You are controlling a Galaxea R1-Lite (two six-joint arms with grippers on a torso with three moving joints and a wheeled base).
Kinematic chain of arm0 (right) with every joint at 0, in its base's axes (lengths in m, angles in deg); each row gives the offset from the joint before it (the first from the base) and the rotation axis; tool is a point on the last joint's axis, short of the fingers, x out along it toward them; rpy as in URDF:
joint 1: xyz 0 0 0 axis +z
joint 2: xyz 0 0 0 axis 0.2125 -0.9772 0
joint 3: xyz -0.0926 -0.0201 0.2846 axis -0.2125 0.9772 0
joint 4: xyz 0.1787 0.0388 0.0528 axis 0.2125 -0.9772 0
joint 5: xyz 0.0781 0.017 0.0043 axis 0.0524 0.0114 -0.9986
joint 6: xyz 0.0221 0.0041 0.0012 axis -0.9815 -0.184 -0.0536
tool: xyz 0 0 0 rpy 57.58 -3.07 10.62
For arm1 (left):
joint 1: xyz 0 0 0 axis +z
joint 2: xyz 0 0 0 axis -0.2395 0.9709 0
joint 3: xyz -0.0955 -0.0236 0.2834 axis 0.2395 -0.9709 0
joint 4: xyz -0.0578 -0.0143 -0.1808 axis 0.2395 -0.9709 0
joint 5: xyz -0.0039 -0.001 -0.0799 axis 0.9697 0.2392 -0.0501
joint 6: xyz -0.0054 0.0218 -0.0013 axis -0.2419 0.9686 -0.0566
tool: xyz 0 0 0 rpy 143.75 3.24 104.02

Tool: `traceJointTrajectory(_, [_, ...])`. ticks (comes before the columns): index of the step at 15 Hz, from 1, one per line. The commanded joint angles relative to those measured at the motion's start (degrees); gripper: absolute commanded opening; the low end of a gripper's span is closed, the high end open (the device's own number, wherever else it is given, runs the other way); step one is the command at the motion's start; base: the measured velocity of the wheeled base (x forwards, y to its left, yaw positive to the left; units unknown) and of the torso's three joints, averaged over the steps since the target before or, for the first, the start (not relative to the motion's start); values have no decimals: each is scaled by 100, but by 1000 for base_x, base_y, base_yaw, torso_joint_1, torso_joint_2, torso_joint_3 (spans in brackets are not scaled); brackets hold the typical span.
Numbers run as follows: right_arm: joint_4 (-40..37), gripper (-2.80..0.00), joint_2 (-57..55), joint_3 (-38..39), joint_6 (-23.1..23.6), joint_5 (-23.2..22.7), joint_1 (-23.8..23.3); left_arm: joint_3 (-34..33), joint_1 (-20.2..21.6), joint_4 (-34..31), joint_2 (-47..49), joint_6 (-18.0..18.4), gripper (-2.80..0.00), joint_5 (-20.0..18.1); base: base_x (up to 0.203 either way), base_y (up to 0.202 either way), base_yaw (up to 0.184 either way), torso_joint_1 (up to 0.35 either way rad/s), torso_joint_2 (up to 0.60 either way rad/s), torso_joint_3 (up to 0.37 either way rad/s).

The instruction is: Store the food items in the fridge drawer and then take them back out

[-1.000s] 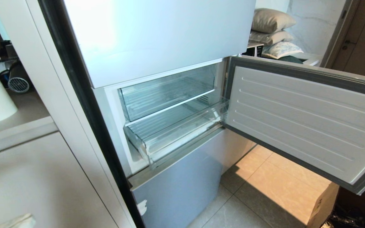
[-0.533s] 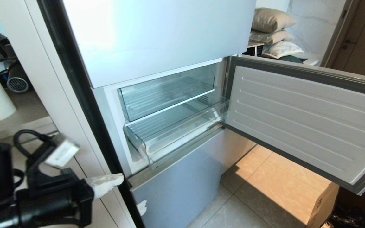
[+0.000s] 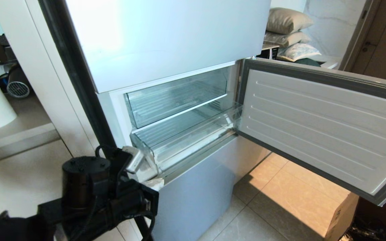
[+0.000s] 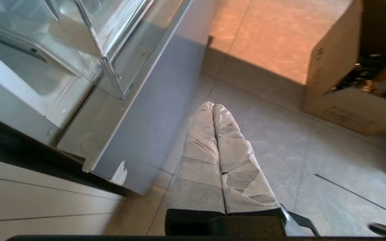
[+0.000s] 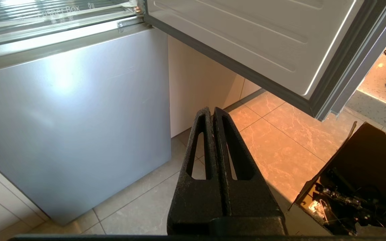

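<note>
The fridge drawer [image 3: 186,135] sits pulled out, empty, beneath a second clear bin [image 3: 176,100], beside the open fridge door [image 3: 320,124]. The left gripper [image 4: 213,106], fingers pressed together holding nothing, hangs near the drawer's left front corner. The right gripper [image 5: 212,110], closed and empty, shows only in its wrist view, above floor tiles and a cardboard box [image 5: 357,180].

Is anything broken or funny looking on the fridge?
Yes. The grey bottom fridge door has a white chipped patch near its left edge, as if the coating has scraped off. The clear fridge drawer looks fine.

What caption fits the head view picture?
Left claw, shut, beside the empty clear fridge drawer, fridge door open.
</note>
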Motion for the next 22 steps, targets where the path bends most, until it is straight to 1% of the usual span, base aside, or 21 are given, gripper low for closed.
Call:
traceJointTrajectory(1, [5,-280,-7,0,4,-5,1,42,-124,488,823,-2,-280,231,0,0,0,0,0,0])
traceJointTrajectory(4, [5,-280,-7,0,5,-5,1,227,-237,1665,1643,19,-280,761,0,0,0,0,0,0])
traceJointTrajectory(5, [5,-280,-7,0,5,-5,1,334,-250,1976,1885,49,-280,985,0,0,0,0,0,0])
traceJointTrajectory(6, [5,-280,-7,0,5,-5,1,472,-257,2133,2062,84,-280,1234,0,0,0,0,0,0])
traceJointTrajectory(9, [5,-280,-7,0,5,-5,1,1056,-182,2186,2498,105,-280,1654,0,0,0,0,0,0])
traceJointTrajectory(11, [5,-280,-7,0,5,-5,1,1438,-104,2177,2761,112,-280,2045,0,0,0,0,0,0])
traceJointTrajectory(13, [5,-280,-7,0,5,-5,1,1732,51,2149,2880,115,-280,2200,0,0,0,0,0,0])
traceJointTrajectory(15, [5,-280,-7,0,5,-5,1,2047,318,2130,3056,115,-280,2408,0,0,0,0,0,0])
traceJointTrajectory(18, [5,-280,-7,0,5,-5,1,2309,626,2111,3145,115,-280,2523,0,0,0,0,0,0])
traceJointTrajectory(20, [5,-280,-7,0,5,-5,1,2624,879,1943,3153,115,-280,2538,0,0,0,0,0,0])
traceJointTrajectory(22, [5,-280,-7,0,5,-5,1,2627,857,1874,3135,115,-280,2542,0,0,0,0,0,0])
